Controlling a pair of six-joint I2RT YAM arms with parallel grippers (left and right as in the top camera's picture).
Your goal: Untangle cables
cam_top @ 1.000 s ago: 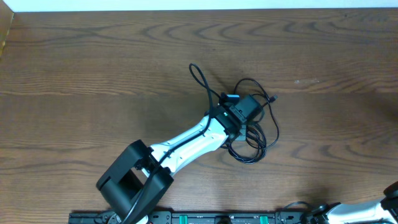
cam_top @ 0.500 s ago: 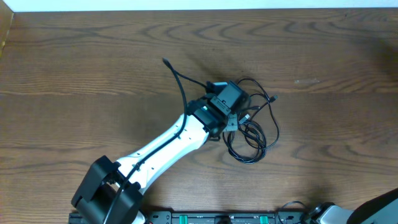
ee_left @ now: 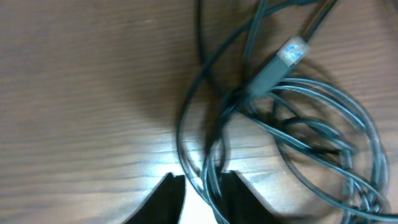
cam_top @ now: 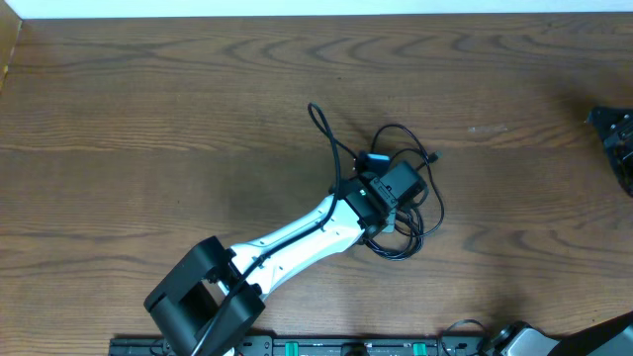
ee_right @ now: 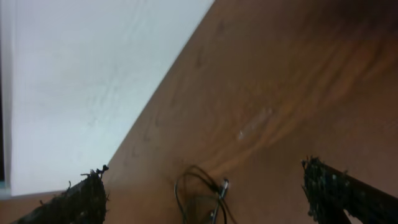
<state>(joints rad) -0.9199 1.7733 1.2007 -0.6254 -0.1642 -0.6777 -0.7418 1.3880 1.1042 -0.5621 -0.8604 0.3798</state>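
The cables (cam_top: 431, 212) lie as a small bundle of thin dark loops in the middle of the table. My left arm's own cable loops up and to the left, and a small plug (cam_top: 435, 156) sticks out at the right. My left gripper (cam_top: 404, 190) hangs right over the bundle. In the left wrist view its jaws (ee_left: 204, 182) stand narrowly open around two strands, with a sliver of light beside the left finger. A grey plug (ee_left: 278, 60) lies just ahead. My right gripper (cam_top: 619, 138) is wide open and holds nothing at the table's right edge, far from the cables (ee_right: 200, 190).
The wooden table (cam_top: 148, 119) ends in a white strip (cam_top: 316, 8) at the back. The arm bases with a black rail (cam_top: 326, 346) line the near edge. The left arm's white link (cam_top: 297, 237) slants across the near middle.
My left gripper swung up and left with a strand, then came back over the bundle; the arm's own cable loop is back near where it was. My right gripper has come into view at the right edge.
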